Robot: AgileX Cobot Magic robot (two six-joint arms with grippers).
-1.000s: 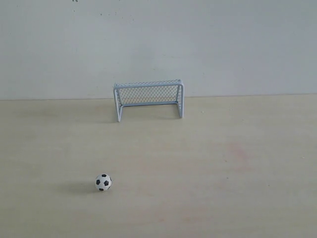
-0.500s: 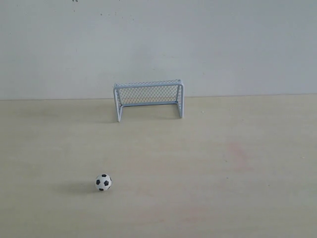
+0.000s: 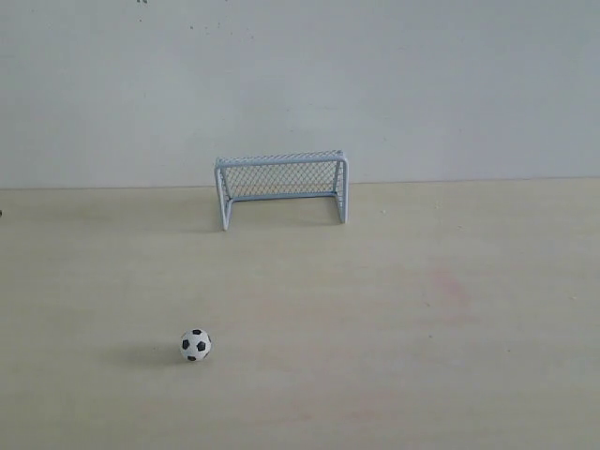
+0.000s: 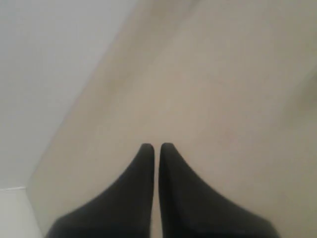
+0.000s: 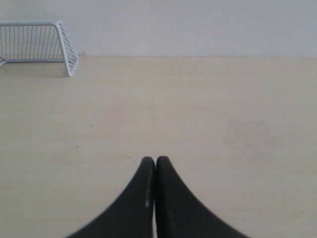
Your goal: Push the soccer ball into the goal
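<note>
The soccer ball, white with black patches, rests on the pale wooden table near the front left of the exterior view. The goal, a pale blue frame with mesh netting, stands at the back by the wall with its mouth facing the front; it also shows in the right wrist view as the goal. Neither arm appears in the exterior view. My left gripper is shut with nothing in it, over bare table near the wall. My right gripper is shut and empty too, well off to the side of the goal.
The table is a light wood surface ending at a plain white wall behind the goal. A faint reddish stain marks the right part of the table.
A tiny dark speck has appeared at the far left edge of the exterior view; the ball and the goal have not moved.
</note>
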